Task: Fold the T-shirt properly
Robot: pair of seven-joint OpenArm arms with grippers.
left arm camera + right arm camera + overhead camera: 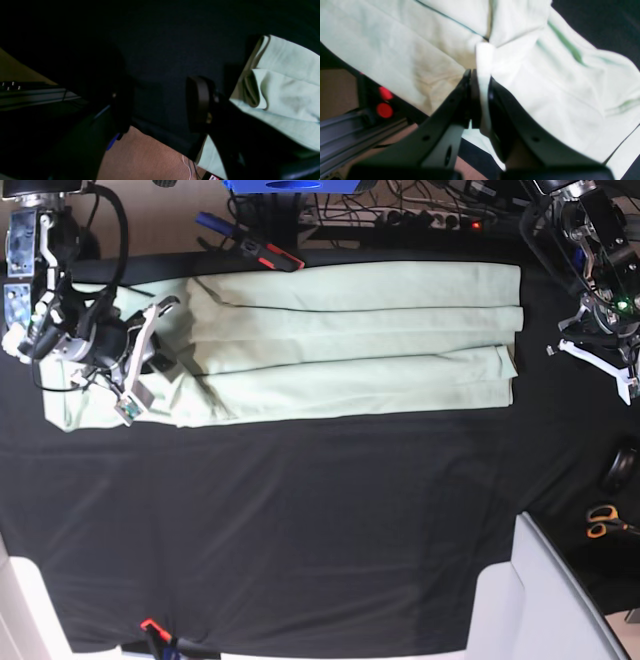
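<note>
T-shirt [340,340]: lying on black table cloth [320,520], toward far edge in base view; folded lengthwise into long band w/ several parallel creases, stretching from right arm's side almost to left arm's side.
R gripper [480,100]: sitting at shirt's end on base view's left; jaws pressed together, pinching a raised fold of mint fabric between them (clear in R wrist view). Cloth around pinch is bunching & wrinkling.
L gripper [160,105]: hanging off shirt's other end, over bare black cloth; jaws standing spread apart, nothing between them. Shirt edge lying just beside one finger [200,100] in L wrist view, not touching as far as can tell.
Shirt end nr L arm: layered edges stacking, one flap curling up.
Scissors [603,521]: orange-handled, lying off the cloth on base view's right, well apart from shirt.
Clamp [155,630]: red-tipped, sitting at cloth's near edge.
</note>
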